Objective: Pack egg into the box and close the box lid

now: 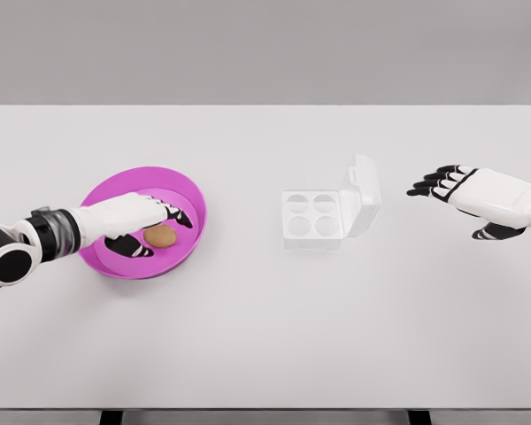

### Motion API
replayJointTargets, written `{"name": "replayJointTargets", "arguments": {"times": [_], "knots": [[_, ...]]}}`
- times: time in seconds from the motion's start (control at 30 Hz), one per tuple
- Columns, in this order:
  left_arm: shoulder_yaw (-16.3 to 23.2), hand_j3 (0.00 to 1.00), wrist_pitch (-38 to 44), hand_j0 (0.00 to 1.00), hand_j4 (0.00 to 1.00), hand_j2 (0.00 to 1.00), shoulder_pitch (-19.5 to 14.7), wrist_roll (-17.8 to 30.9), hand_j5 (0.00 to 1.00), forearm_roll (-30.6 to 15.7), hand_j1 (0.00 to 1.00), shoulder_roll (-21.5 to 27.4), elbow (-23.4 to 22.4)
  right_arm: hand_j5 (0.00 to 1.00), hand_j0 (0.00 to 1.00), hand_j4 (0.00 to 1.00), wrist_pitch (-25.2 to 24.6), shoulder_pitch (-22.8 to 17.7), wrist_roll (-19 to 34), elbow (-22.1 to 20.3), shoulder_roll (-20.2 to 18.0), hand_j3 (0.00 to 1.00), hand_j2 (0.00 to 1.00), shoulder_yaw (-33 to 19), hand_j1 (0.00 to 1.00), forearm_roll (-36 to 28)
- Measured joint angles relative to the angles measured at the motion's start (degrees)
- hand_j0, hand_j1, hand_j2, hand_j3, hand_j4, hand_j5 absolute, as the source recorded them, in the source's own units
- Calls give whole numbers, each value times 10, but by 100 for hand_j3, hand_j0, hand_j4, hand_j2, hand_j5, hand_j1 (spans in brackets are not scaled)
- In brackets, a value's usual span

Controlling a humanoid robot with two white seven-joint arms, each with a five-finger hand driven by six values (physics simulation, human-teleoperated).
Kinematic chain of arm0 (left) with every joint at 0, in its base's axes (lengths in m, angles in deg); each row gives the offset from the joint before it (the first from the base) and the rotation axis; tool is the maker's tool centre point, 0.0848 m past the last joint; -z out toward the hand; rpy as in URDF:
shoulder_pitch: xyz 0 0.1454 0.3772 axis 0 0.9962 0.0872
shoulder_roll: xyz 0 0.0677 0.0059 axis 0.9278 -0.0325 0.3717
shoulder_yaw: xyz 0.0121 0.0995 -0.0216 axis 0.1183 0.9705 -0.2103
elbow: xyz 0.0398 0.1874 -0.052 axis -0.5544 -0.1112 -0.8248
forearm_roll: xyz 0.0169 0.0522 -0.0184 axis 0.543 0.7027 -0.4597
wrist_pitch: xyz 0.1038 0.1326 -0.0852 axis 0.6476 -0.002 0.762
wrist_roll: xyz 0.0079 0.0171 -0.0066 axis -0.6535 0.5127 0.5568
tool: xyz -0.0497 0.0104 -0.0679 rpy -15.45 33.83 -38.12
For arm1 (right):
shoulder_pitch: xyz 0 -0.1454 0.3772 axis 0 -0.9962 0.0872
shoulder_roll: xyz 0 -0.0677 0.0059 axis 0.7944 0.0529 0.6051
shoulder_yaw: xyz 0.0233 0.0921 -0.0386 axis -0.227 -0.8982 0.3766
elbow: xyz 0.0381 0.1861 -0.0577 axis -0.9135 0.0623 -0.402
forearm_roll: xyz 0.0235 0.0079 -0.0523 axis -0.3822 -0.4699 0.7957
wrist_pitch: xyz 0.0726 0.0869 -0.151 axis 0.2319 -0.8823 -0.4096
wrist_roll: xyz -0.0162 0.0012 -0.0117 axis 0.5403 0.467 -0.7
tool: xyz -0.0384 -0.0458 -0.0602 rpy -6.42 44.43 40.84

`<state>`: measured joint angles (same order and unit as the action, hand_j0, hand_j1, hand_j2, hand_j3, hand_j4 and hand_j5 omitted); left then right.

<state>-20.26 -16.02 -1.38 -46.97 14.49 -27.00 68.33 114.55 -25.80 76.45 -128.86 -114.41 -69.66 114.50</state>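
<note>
A brown egg lies in a magenta bowl on the left of the white table. My left hand reaches into the bowl with its fingers spread around the egg, thumb below it and fingers above; I cannot see a firm grip. A white egg box with four empty cups stands at the table's middle, its lid raised open on the right side. My right hand hovers to the right of the box, fingers spread and holding nothing.
The white table runs across the whole view, with its front edge near the bottom and its far edge against a grey background.
</note>
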Motion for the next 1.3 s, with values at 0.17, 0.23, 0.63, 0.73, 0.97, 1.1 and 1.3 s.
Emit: {"name": "replayJointTargets", "arguments": {"times": [0.17,0.23,0.63,0.73,0.97,1.1,1.3], "knots": [[0,70,0,70,70,70,1,0,70,0,70,0,0,100,100,100,0,0,0,0,0,100,100,0,100,0],[0,70,0,70,70,70,2,0,70,-1,70,0,0,100,100,100,0,0,0,0,0,100,100,0,100,0],[0,71,0,71,71,71,2,0,71,0,71,2,-1,100,100,100,0,-1,0,0,-1,100,100,0,100,0],[0,72,0,72,72,72,2,0,72,0,72,2,-2,100,100,100,0,-1,0,0,-1,100,100,-1,100,0],[0,71,0,71,71,71,1,0,71,1,71,3,-4,100,100,100,0,-3,0,-1,-1,100,100,-2,100,0],[0,71,0,71,71,71,1,0,71,1,71,3,-4,100,100,100,0,-3,0,-1,-1,100,100,-2,100,0],[0,71,0,71,71,71,1,0,71,2,71,2,-7,100,100,100,0,-9,0,-16,-1,100,100,-2,100,0]]}}
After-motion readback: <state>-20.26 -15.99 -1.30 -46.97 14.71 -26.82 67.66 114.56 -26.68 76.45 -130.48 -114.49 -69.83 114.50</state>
